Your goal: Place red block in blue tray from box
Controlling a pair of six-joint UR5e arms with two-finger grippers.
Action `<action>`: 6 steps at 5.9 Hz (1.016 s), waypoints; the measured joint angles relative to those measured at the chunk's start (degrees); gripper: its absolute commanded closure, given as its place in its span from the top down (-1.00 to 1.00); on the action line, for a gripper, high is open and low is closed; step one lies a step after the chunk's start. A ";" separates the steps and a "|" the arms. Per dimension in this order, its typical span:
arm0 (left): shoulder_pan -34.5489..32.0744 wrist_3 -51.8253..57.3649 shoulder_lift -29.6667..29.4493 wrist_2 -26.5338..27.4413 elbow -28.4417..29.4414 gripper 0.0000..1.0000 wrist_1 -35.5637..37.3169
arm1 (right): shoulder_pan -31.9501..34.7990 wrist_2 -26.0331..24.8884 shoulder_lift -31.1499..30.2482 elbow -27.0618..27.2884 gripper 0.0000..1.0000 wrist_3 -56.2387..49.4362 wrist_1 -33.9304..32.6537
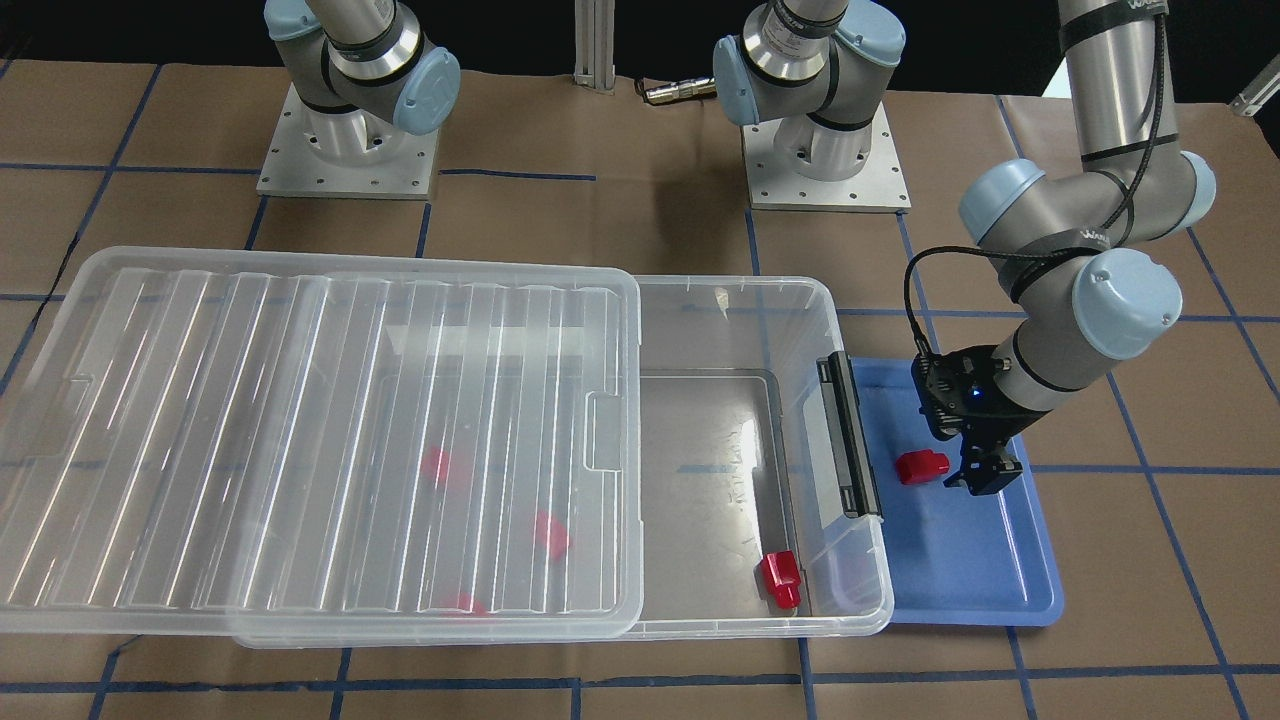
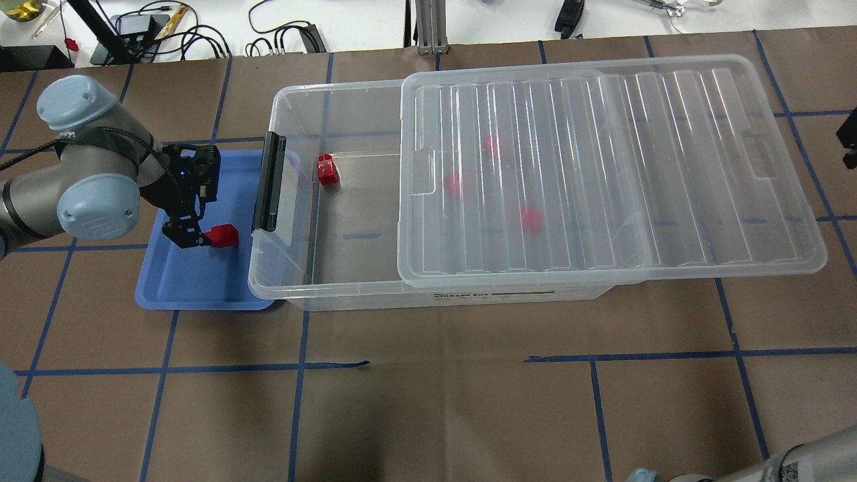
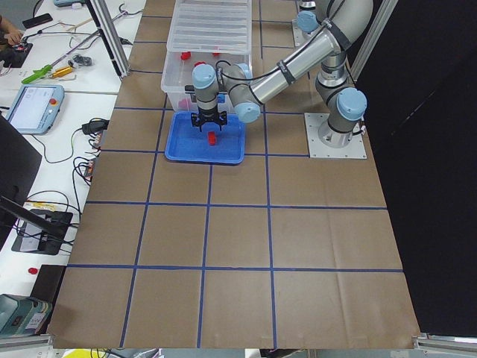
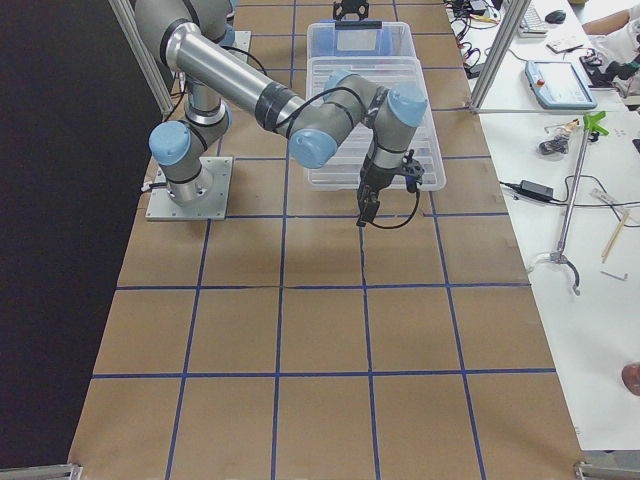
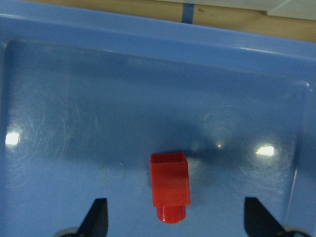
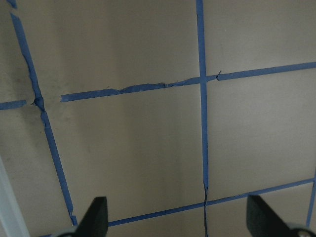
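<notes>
A red block lies on the floor of the blue tray, also seen in the left wrist view. My left gripper hangs just over it, open, with its fingers wide on either side and not touching. The clear box stands close to the tray, with its black latch strip at that end. Its lid is slid aside, leaving the tray end open. One red block lies in the open part, and three more show through the lid. My right gripper is open and empty over bare table.
The tray's rim lies just short of the box's latch end. The two arm bases stand behind the box. The right arm reaches past the box's far end. Blue tape lines cross the brown table.
</notes>
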 measured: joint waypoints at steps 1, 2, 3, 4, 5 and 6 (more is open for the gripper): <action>-0.87 -3.04 4.57 0.25 3.13 0.96 -8.17 | -0.08 1.44 0.77 1.07 1.00 0.14 0.10; -2.66 -6.22 8.20 0.39 8.36 0.96 -17.46 | 0.14 3.94 0.56 2.68 1.00 0.37 0.22; -4.57 -9.04 10.13 0.41 14.50 0.96 -26.70 | 0.98 6.44 -0.22 3.72 1.00 0.62 0.38; -6.12 -11.86 11.08 0.36 18.68 0.96 -32.69 | 2.30 8.22 -1.03 4.20 1.00 0.89 0.52; -7.23 -16.84 11.45 0.39 20.16 0.96 -34.72 | 3.63 8.88 -1.54 4.51 1.00 1.44 0.59; -8.18 -25.12 11.71 0.46 20.62 0.96 -35.13 | 5.15 9.08 -1.78 4.98 1.00 2.28 0.60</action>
